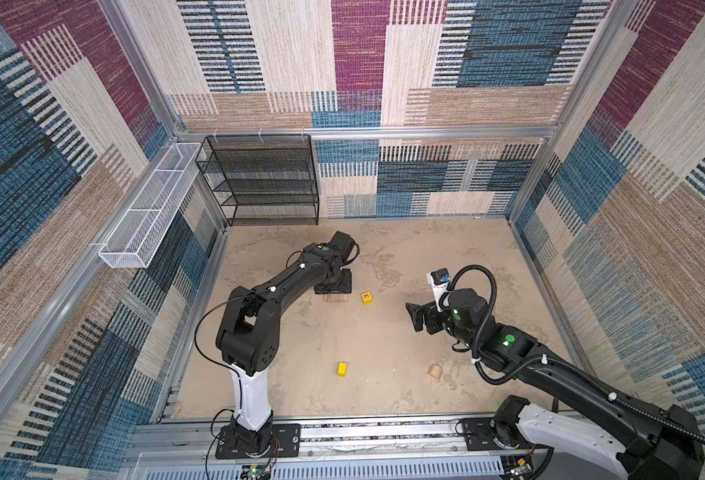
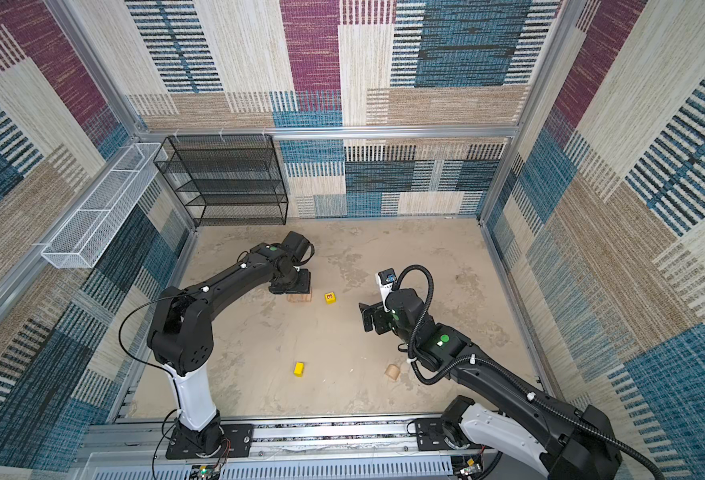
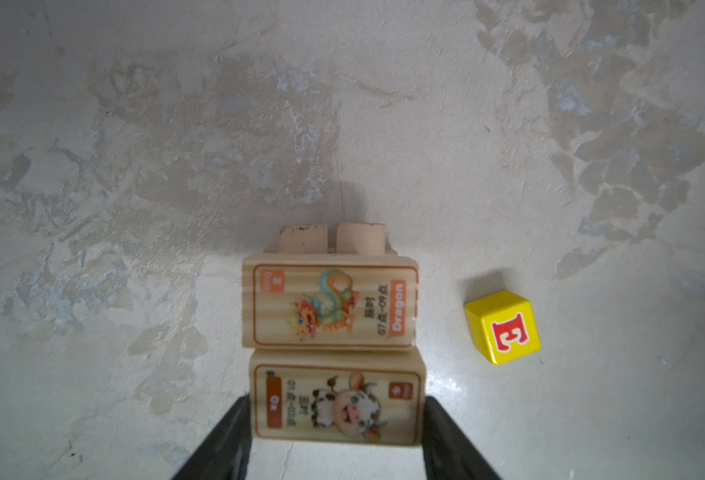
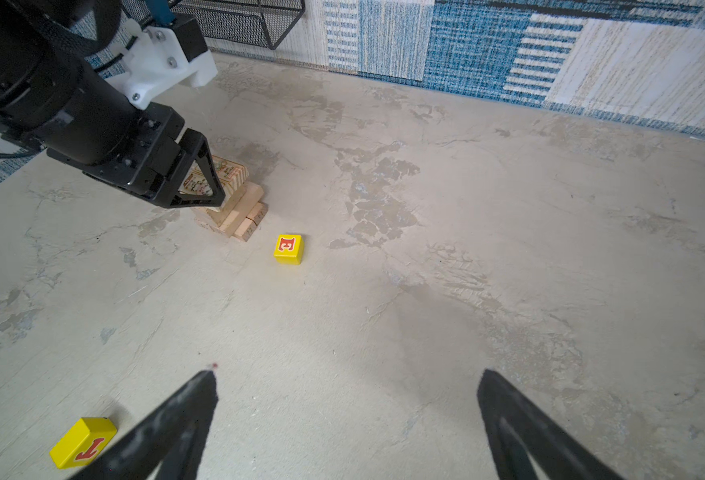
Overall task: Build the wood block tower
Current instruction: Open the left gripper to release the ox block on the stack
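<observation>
The left gripper is opening around the Ox block. Its 2 fingers are at the 2 short ends, so the long sides are free and the picture face is up. I judge that a grip there lets the block go down flat and tight against its neighbour without a finger in between.

Just ahead of the fingertips lies the Dragon block. It touches the Ox block along 1 long side, and together they make the top layer of the tower. Whether the Ox block already rests on the layer below, I cannot tell. Under this pair, plain tan blocks lie crosswise, and 2 of their ends show beyond the Dragon block. The crossing probably gives each layer a wide, steady seat.

To the side of the gripper, near the tower but apart from it, the E cube stands on the table.

Well apart from the gripper are the J cube and the round piece, both loose on the table. The right gripper hovers over bare table with its fingers spread wide and nothing between them. It faces the tower from a distance, I think to leave room and be ready for a loose piece.
</observation>
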Robot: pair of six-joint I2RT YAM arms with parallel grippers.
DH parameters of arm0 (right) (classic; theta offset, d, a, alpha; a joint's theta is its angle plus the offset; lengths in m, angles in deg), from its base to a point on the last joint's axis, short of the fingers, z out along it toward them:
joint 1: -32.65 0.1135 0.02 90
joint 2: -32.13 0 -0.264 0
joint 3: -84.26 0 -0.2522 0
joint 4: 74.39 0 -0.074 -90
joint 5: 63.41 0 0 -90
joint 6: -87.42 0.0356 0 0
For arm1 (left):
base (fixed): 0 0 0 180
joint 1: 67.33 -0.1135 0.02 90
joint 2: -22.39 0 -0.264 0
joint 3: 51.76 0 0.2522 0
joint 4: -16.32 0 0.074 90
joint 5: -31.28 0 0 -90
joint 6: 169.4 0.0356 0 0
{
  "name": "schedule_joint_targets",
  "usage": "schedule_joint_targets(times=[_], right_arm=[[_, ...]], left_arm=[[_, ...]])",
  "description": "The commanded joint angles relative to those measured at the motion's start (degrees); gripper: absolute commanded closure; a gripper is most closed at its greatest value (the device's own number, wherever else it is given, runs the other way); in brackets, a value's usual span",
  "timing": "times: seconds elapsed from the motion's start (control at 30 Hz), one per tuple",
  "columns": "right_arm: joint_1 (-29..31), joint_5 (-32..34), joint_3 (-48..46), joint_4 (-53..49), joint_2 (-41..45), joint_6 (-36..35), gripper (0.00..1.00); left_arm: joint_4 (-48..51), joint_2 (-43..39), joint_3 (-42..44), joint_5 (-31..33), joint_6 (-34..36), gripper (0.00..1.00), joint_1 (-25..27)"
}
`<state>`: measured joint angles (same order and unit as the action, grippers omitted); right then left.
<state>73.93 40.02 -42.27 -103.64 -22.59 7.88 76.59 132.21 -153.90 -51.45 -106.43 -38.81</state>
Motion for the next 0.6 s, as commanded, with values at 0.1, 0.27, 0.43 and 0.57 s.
schedule_joint_targets(times=[0.1,0.27,0.43,0.57], right_arm=[[-0.06,-0.50,-0.15,0.12,0.38,-0.07,0.00],[-0.06,-0.70,-0.28,0.16,0.67,-0.06,0.00],[-0.06,-0.79,-0.13,0.01,0.76,-0.03,0.00],[-0.06,-1.12,0.57,-0.07,0.58,-0.10,0.00]], left_arm=[[0.58,-0.13,-0.04,0.53,-0.66,0.15,-0.04],[0.53,-0.27,0.15,0.86,-0.57,0.14,-0.04],[0.58,-0.85,0.31,0.84,-0.89,0.14,-0.04],[0.53,-2.75,0.79,0.73,-1.44,0.15,-0.10]])
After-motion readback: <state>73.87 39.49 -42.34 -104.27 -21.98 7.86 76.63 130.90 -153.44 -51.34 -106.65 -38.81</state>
